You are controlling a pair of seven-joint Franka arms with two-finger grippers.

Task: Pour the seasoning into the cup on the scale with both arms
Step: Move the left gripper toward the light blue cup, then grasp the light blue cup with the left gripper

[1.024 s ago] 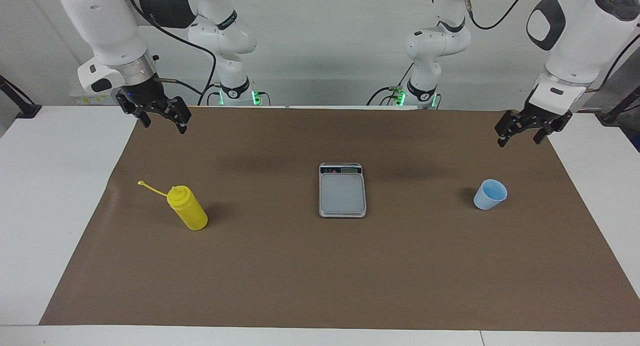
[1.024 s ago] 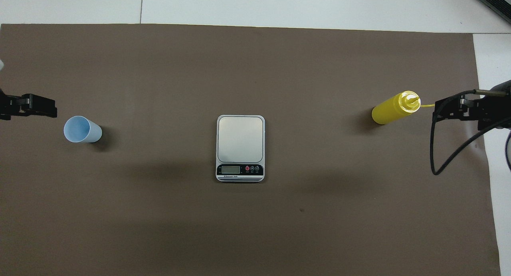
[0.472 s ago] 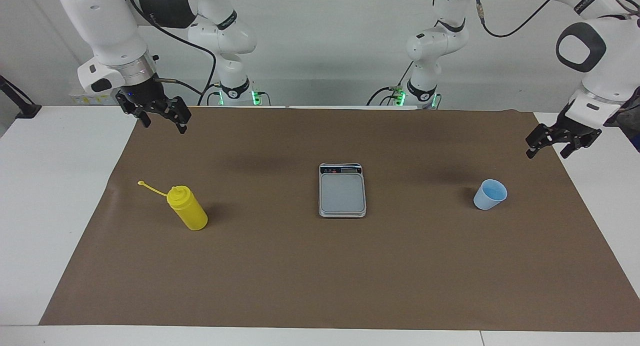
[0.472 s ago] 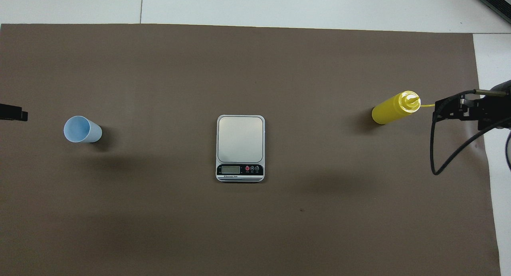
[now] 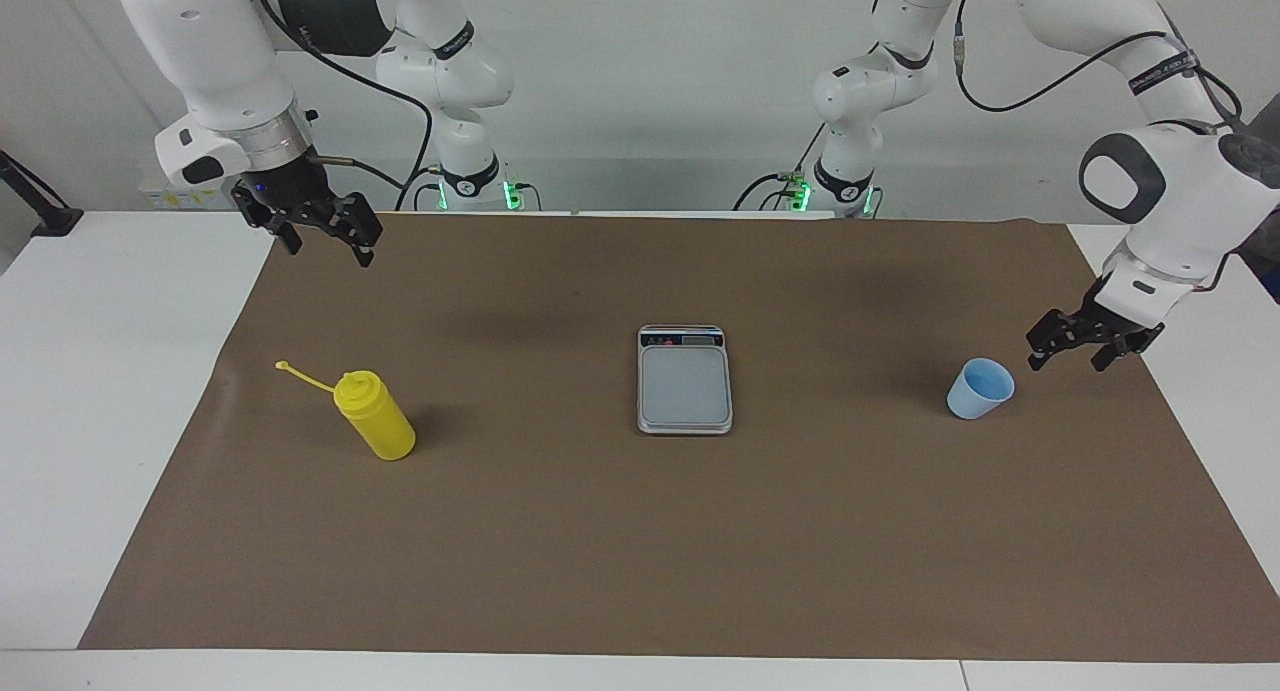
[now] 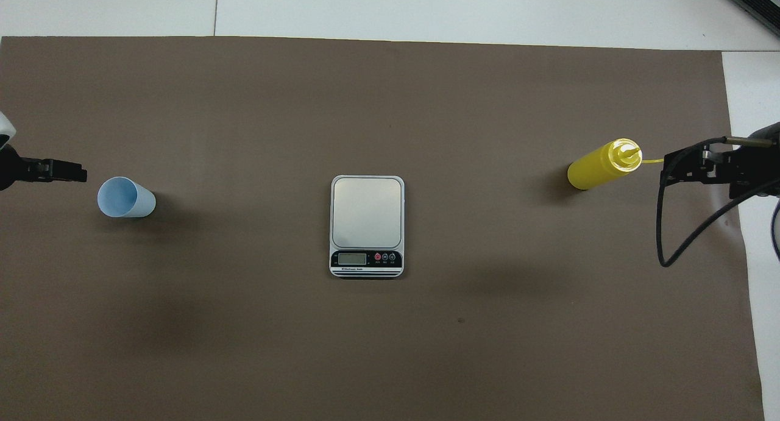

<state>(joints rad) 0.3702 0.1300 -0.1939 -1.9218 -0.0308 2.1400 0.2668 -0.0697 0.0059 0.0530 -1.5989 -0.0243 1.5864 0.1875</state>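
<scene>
Two pincers [image 5: 1079, 337] [image 5: 318, 233], one cup [image 5: 980, 388], one bottle [image 5: 374, 414], one scale [image 5: 684, 379].

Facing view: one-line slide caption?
Left gripper open beside cup; right gripper waits; scale bare.

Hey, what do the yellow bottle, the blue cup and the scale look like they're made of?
Yellow squeeze bottle: likely glossy plastic, with a bright highlight on its domed top. Light-blue cup: probably thin matte plastic, evenly coloured. Scale: brushed, metal-looking silver plate, dark display strip.
</scene>
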